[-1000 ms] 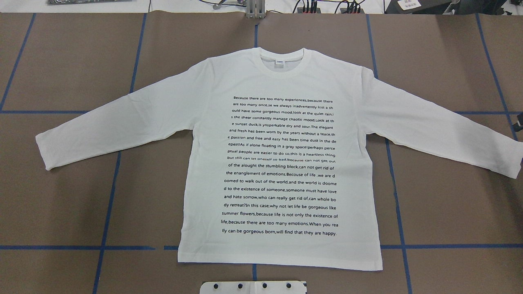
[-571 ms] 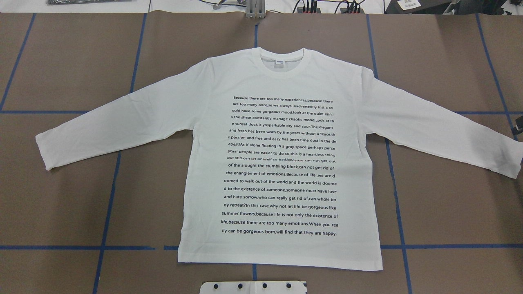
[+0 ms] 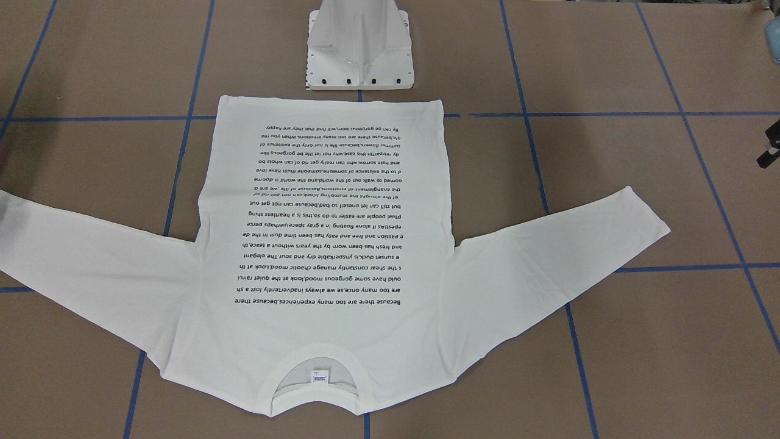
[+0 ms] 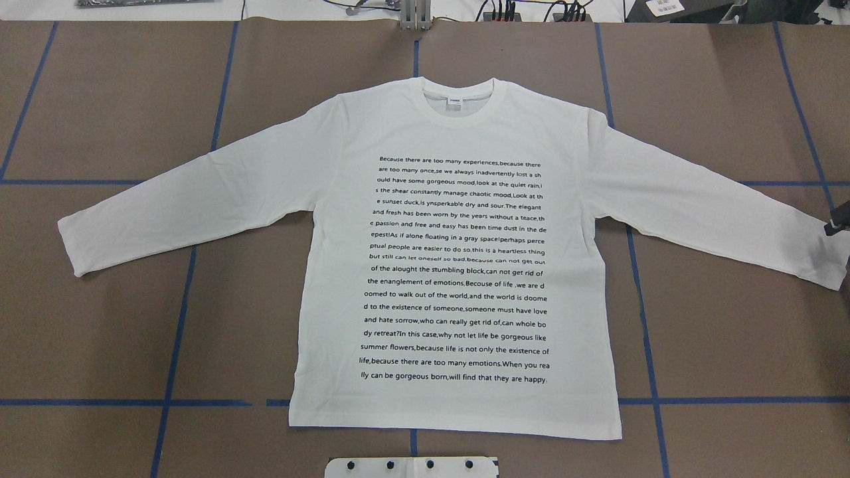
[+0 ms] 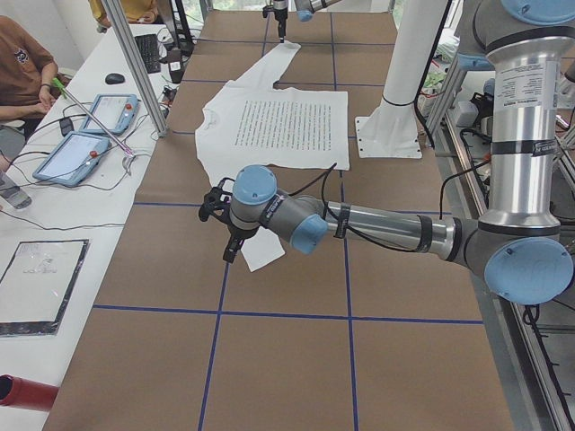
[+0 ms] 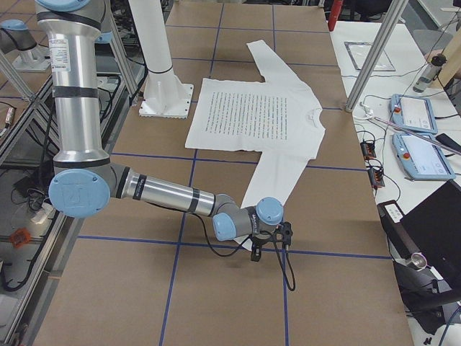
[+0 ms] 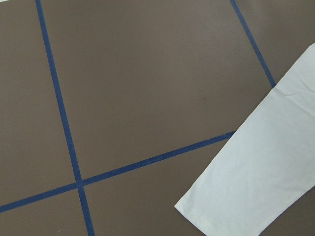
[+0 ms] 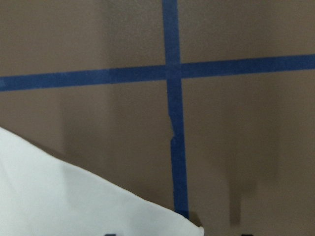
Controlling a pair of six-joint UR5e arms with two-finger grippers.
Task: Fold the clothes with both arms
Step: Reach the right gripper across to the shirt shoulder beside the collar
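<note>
One shirt [image 4: 458,265], two arms and two grippers are showing, with one white pedestal [image 3: 359,49] standing at the near edge of the brown table [image 4: 99,332], which blue tape lines [image 4: 179,299] are dividing into squares. The left arm [image 5: 386,229] is reaching out high over the table, and the left gripper [image 5: 226,235] is hanging just beside the left cuff [image 7: 236,196]; I cannot tell how wide its jaws are standing. The right arm [image 6: 166,194] is stretching out on the other side, and the right gripper [image 6: 270,245] is hanging low at the edge of the right cuff [image 8: 74,196]; its opening cannot be told either. Nothing is lying on the shirt or covering it. Past the far edge, two tablets [image 5: 110,113] are resting on a white bench, and a person [image 5: 20,63] is sitting beside them. The shirt is lying flat in the middle of the table, printed side up, with its hem nearest the pedestal and its collar [image 4: 458,99] farthest. Both long sleeves are spreading outward and slanting toward the near side. A block of black text lines [image 4: 458,199] is filling the chest, and a small blue-and-white label [image 3: 319,376] is showing inside the neck.
</note>
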